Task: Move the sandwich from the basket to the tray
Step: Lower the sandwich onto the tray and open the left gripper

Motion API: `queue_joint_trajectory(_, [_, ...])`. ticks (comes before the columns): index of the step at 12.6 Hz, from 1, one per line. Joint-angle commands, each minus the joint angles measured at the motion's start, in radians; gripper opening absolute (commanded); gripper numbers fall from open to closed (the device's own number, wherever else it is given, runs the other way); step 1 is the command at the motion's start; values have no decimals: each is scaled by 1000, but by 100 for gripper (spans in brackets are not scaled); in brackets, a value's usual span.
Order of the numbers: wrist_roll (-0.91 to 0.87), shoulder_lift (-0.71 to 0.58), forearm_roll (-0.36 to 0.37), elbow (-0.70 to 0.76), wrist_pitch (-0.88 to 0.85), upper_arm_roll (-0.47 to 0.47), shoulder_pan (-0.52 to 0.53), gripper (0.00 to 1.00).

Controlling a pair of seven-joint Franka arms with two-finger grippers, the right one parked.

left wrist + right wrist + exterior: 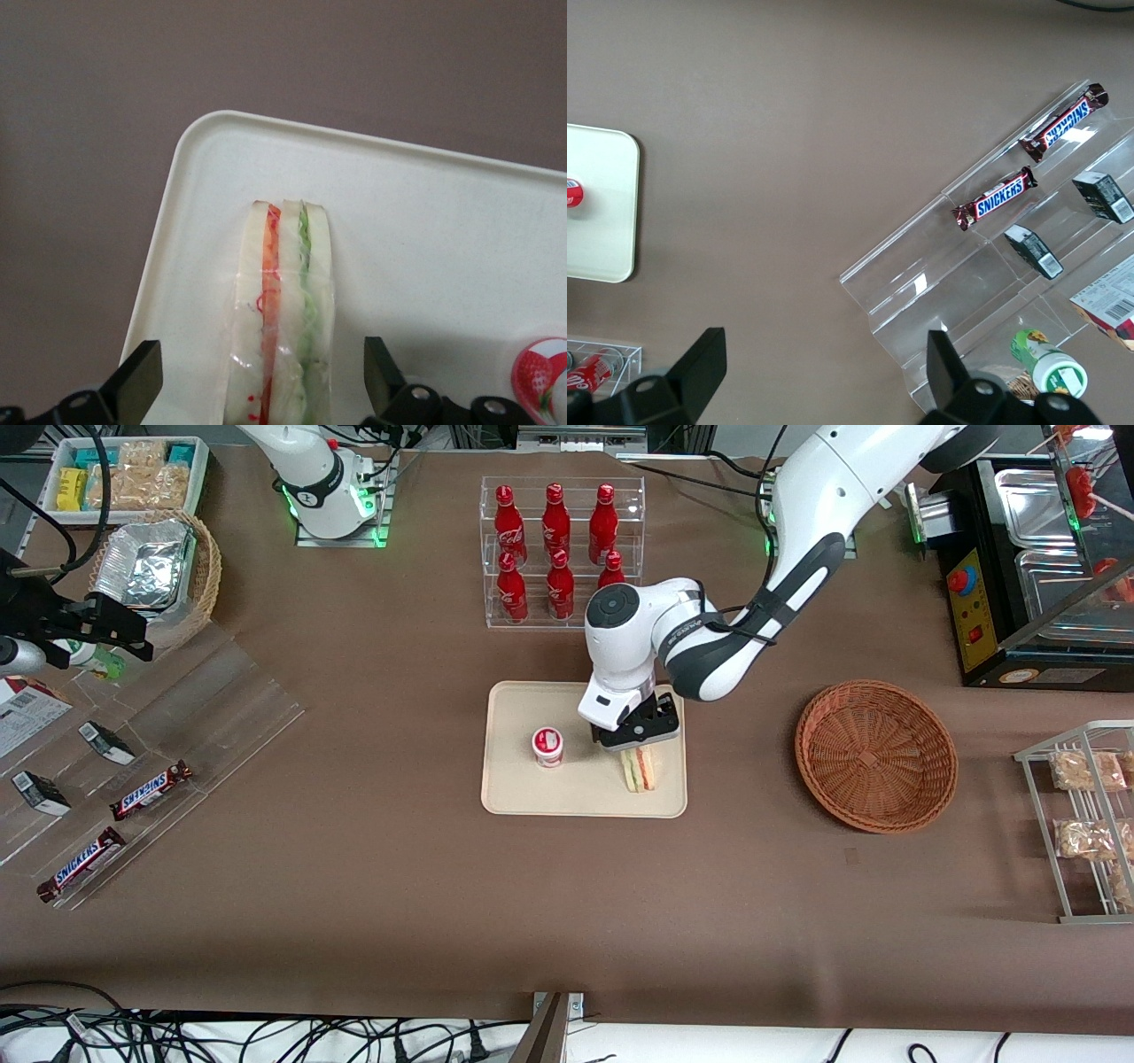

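On the tray (514, 790): sandwich (638, 769), gripper (640, 746) above.

A robot lab staged as a snack shop; cola rack (560, 549) at twelve o'clock; Snickers (151, 790) at nine; cables (221, 1036) at six.

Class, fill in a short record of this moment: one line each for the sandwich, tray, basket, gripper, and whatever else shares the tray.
sandwich: standing on edge on the tray, near a corner
tray: cream, flat on the brown table
basket: holds nothing, toward the working arm's end of the table
gripper: open, fingers either side of the sandwich, not touching it
also on tray: small red-and-white cup, apart from the sandwich
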Motion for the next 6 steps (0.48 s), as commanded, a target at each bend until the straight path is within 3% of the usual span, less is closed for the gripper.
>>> queue_joint_trajectory(1, [-7,-74,-43,5,-11,-14,15,100])
queue_joint_trajectory(4, [7,-153,-142,76,-95,-17,15,100])
queue_joint_trajectory(6, [111,-205,-243,143,-188,-17,29,100])
